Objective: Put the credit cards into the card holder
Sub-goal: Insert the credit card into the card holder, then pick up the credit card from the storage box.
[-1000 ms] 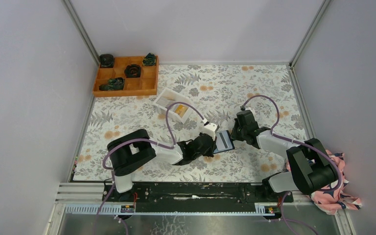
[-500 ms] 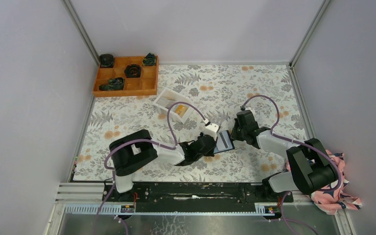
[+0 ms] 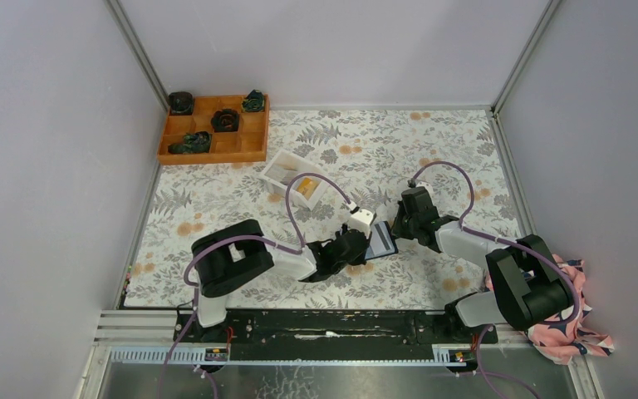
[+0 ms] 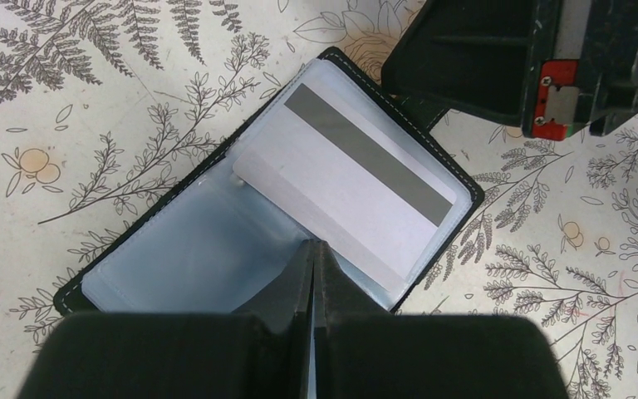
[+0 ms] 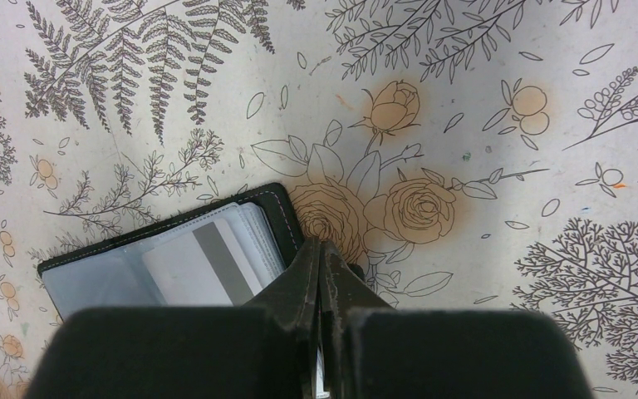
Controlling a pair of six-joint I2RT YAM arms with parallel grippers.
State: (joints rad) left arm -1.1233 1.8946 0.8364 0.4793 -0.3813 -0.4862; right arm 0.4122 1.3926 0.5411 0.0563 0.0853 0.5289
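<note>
The black card holder (image 3: 381,242) lies open on the floral mat, its pale bluish-grey sleeves facing up (image 4: 183,266). A whitish-grey credit card (image 4: 345,187) with a grey stripe sits at an angle, partly inside the holder's right pocket; it also shows in the right wrist view (image 5: 203,262). My left gripper (image 4: 314,243) is shut, its tip touching the card's near edge. My right gripper (image 5: 321,243) is shut at the holder's right edge (image 5: 278,216) and seems to pinch the clasp tab. An orange-yellow card (image 3: 306,189) lies in the white tray.
The white tray (image 3: 281,170) stands just behind the left arm. An orange compartmented box (image 3: 213,127) with dark objects sits at the back left. A pink patterned cloth (image 3: 569,332) lies off the mat at the right. Grey walls close in the sides.
My left arm has crept a little to the right, toward the card holder. The right arm and the holder have not moved.
</note>
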